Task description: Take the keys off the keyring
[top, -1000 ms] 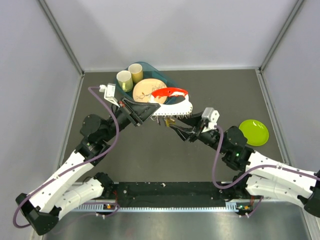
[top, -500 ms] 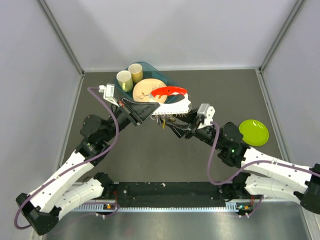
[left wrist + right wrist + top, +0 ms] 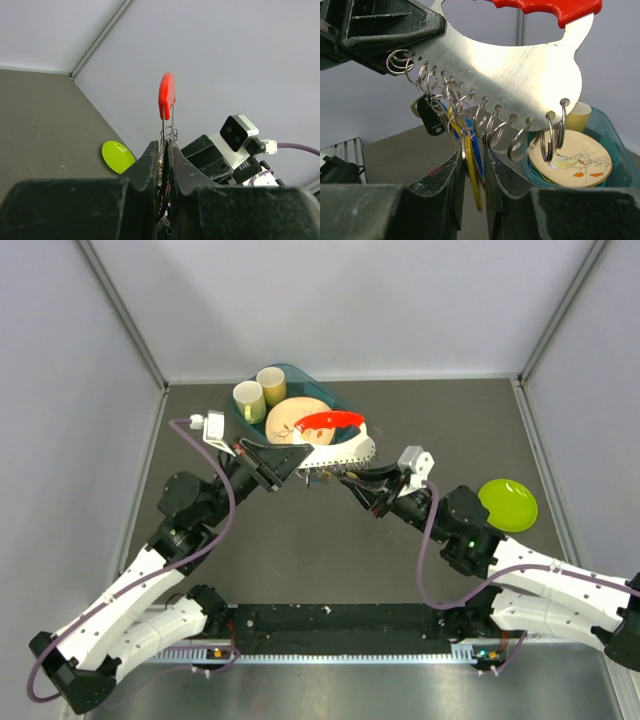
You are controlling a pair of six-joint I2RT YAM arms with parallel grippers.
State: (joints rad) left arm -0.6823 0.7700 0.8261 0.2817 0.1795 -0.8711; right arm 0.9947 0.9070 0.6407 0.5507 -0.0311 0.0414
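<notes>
The keyring is a red curved clip [image 3: 335,421] on a crescent metal plate [image 3: 520,65] with a row of small rings along its edge. My left gripper [image 3: 300,462] is shut on the plate's left end and holds it in the air; its fingers [image 3: 152,155] pinch the plate edge-on below the red clip [image 3: 166,95]. The keys [image 3: 471,165], one yellow and one blue, hang from the rings next to a black tag [image 3: 431,117]. My right gripper [image 3: 472,152] is closing around the hanging keys, just right of the left gripper [image 3: 350,478].
A teal bin [image 3: 300,376] at the back holds two yellowish cups [image 3: 259,392] and a painted plate [image 3: 290,420], directly behind the keyring. A lime-green plate [image 3: 507,505] lies on the table at the right. Grey walls enclose three sides.
My right gripper has stayed by the keys under the plate and is closing around them. The left gripper and keyring have shifted slightly left.
</notes>
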